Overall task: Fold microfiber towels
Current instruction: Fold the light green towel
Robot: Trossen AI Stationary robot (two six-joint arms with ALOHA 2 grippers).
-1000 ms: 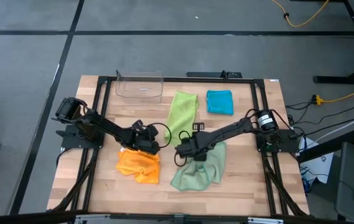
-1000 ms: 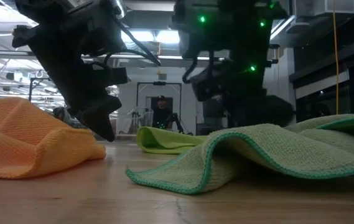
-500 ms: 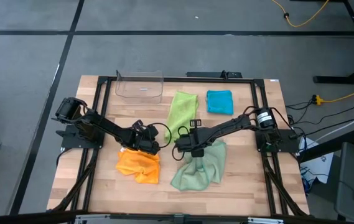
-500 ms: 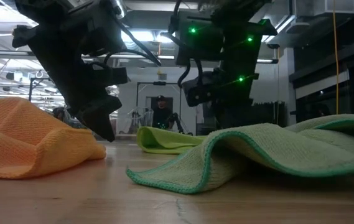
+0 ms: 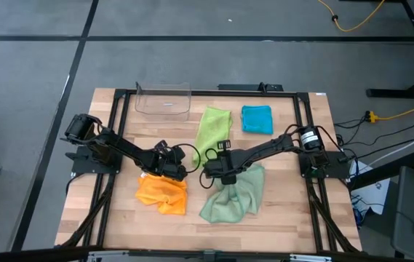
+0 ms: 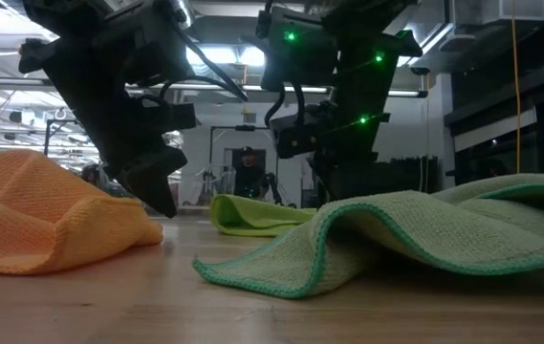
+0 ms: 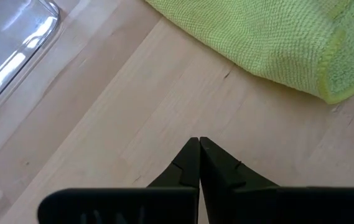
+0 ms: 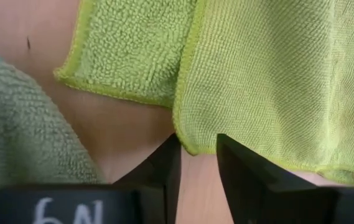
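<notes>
The four small soft square microfiber cloths are lying spread over the wooden slatted table. The lime green one is sitting half folded toward twelve o'clock of the table's middle, with the teal blue one, already a neat square, just beside it at three o'clock. The orange one is lying rumpled toward seven o'clock, and the pale sage green one is lying crumpled toward five o'clock. A clear plastic bin is standing at the far edge, toward eleven o'clock.

These cloths are looking light, limp and grippy rather than slippery, so they are likely to sag and drag across the wood; a hemmed corner or edge seems the best place to pinch.

The right gripper is hovering between the lime cloth and the sage cloth, its fingers standing narrowly apart, with the lime cloth's stitched edge lying right at the gap. Whether it is actually pinching that hem I cannot tell. The left gripper is waiting just at twelve o'clock of the orange cloth, its fingers pressed fully together and gripping nothing, pointing over bare wood toward the lime cloth.
</notes>
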